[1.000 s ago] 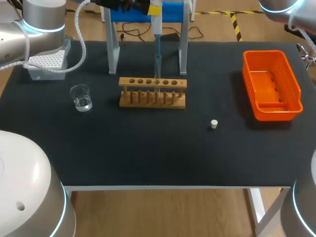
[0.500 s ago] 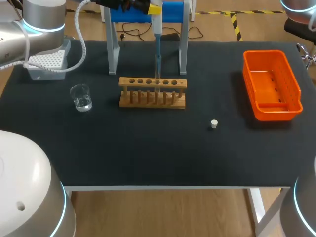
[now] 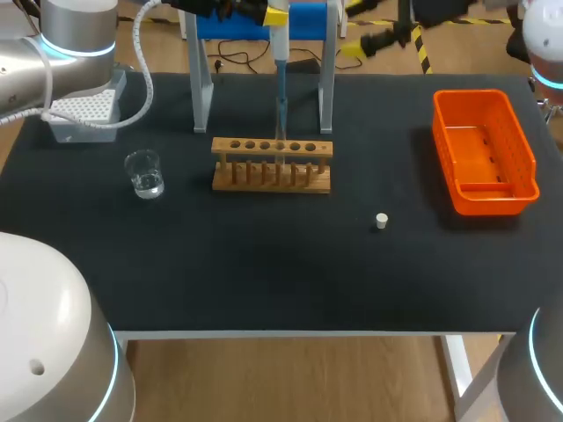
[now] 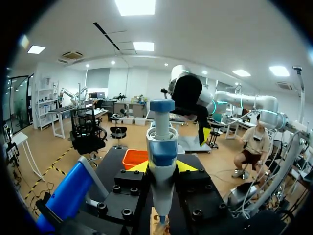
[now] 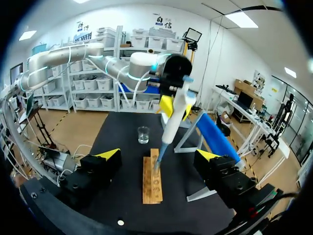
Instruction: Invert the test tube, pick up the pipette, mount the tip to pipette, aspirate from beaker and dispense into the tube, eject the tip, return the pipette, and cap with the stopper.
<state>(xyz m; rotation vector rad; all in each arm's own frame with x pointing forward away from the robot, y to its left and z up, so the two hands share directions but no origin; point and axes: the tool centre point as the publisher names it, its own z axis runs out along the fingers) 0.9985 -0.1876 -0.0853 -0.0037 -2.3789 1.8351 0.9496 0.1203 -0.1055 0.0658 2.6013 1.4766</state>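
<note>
Gripping the pipette (image 4: 162, 147) from both sides, the left gripper (image 4: 162, 167) holds it upright, its tip lowered to a hole in the wooden rack (image 3: 272, 164). Right gripper (image 5: 159, 156): fingers wide apart, empty, well clear of the rack. Beaker (image 3: 143, 173): left of the rack. Stopper (image 3: 381, 221): loose on the table, near the orange basket (image 3: 529, 158).

Lab: pipette (image 3: 281, 88), tube rack (image 3: 272, 164), beaker (image 3: 144, 173)

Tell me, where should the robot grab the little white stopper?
Pinch the stopper across its round sides, coming straight down from above, I'd say. It is short and sits alone on the black table, so fingers fit on both sides.
</note>
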